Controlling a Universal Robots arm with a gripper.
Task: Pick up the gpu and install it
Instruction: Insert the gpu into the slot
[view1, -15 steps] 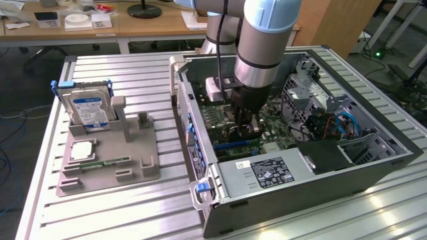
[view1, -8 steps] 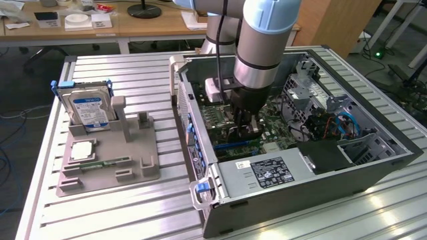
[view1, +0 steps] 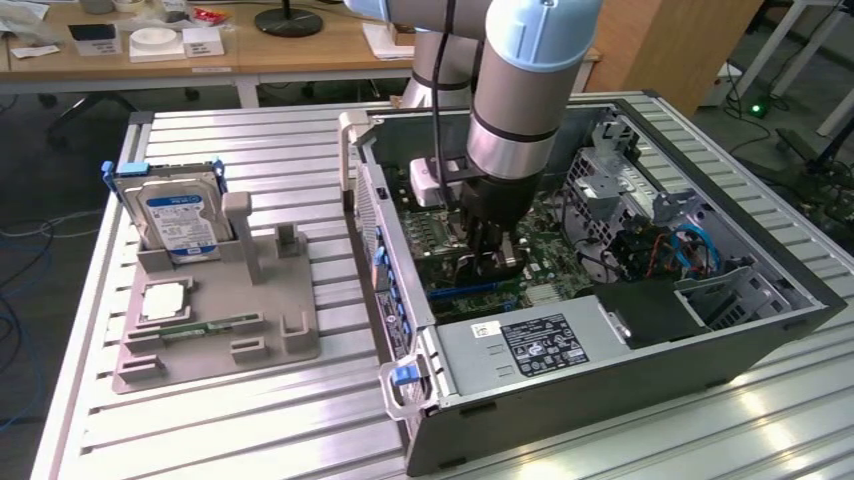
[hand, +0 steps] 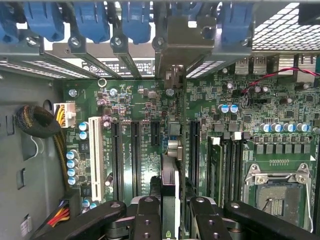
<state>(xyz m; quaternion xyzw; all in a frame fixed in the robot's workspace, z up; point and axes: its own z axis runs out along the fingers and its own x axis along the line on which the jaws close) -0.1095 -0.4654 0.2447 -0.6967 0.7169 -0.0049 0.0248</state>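
You see the exterior view in bright, even daylight. The ribbed metal surface (view1: 267, 150) gives pale glare, strongest near the exterior view's lower right corner, where white streaks wash out the ribs. The arm (view1: 527, 90) carries a soft shine along its silver tube. Inside the computer case (view1: 747, 340) it is darker, and the arm throws a shadow on the motherboard (view1: 547, 250) under it. The desks behind look a little soft.

In the wrist view, you have even, cool light on the board and its small parts are sharp. The perforated metal grille (hand: 285, 25) is overexposed to white. The black jaws close to the lens look dark and slightly blurred.
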